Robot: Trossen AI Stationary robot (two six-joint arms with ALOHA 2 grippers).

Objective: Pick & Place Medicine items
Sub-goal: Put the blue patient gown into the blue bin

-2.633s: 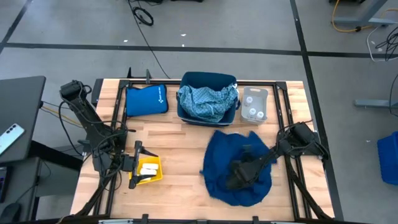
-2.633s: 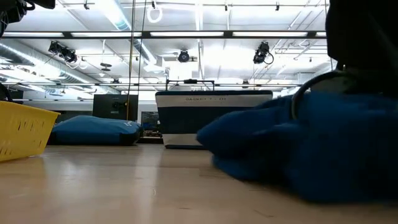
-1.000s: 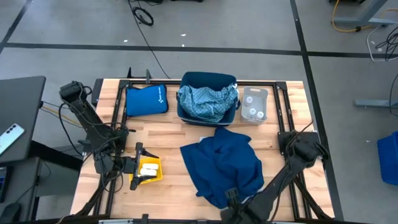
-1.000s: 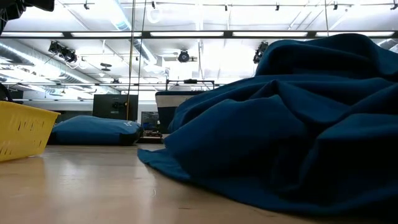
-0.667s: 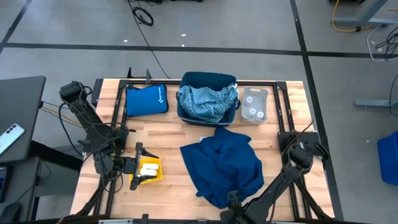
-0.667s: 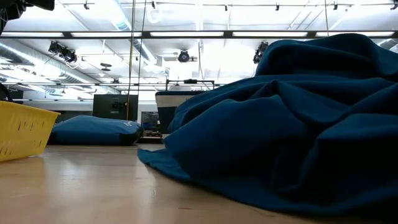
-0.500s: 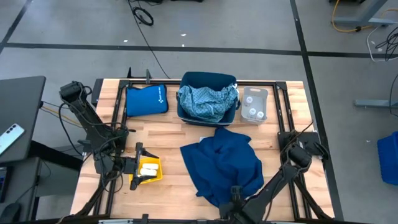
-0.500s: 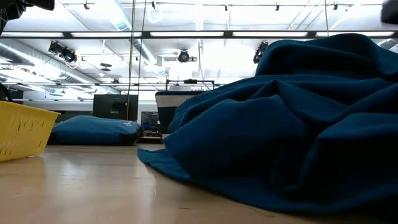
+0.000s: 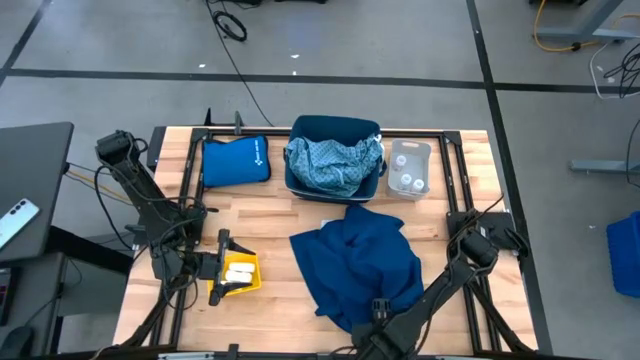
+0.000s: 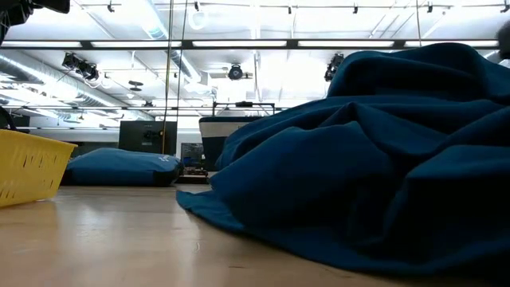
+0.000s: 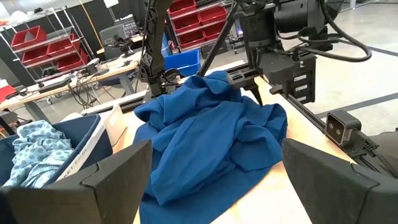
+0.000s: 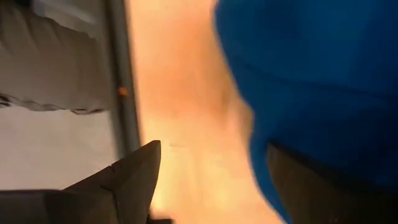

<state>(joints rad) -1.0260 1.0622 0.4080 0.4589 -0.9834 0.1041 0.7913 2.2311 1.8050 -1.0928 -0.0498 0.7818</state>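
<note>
High view: your right gripper (image 9: 378, 318), fingers spread and empty, sits at the cloth's (image 9: 360, 265) near edge; left gripper (image 9: 213, 263) waits wide beside the tray (image 9: 252, 278) holding packs (image 9: 238, 271). The cloth likely comes next.

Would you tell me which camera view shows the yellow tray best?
The high view: the yellow tray shows whole from above, with pale medicine items inside, beside the left gripper. The low view catches only one slatted side wall at its edge. Neither wrist view shows it.
</note>
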